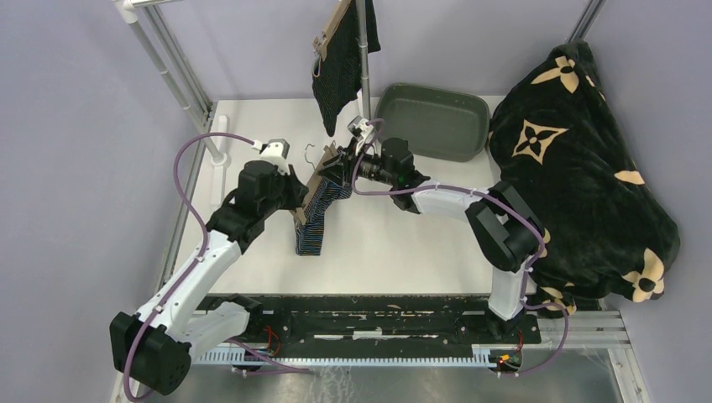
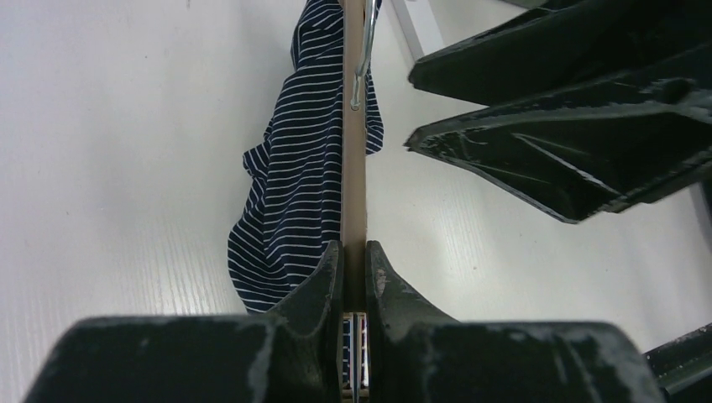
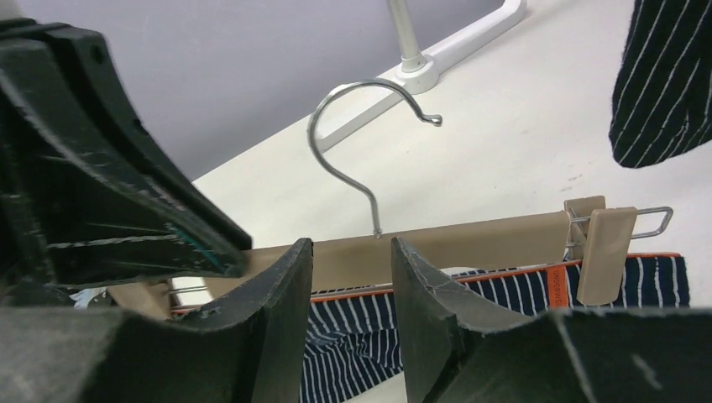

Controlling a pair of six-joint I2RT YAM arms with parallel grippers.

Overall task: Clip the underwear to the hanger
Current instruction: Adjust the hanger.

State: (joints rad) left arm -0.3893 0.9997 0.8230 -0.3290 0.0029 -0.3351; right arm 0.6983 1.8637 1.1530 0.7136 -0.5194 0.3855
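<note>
left gripper (image 2: 353, 249): closed tight on the wooden hanger (image 2: 353, 151) bar, to keep it steady | navy striped underwear (image 2: 290, 193): hangs from that hanger, waistband under the clip (image 3: 606, 252) | right gripper (image 3: 351, 252): jaws apart, holding nothing, facing the bar, probably to work a clip | black pinstriped underwear (image 1: 340, 59): already on a second hanger (image 1: 329, 29), up at the back

The hanger (image 3: 487, 239) bar is looking like matt tan wood, and its hook (image 3: 361, 82) is gleaming like polished metal wire. The navy striped underwear (image 2: 285, 210) is reading as soft knit cloth. The right gripper (image 3: 351, 245) is showing black plastic, scuffed and dull. The table (image 2: 126, 168) is looking white and faintly ribbed, with a slight sheen.
</note>
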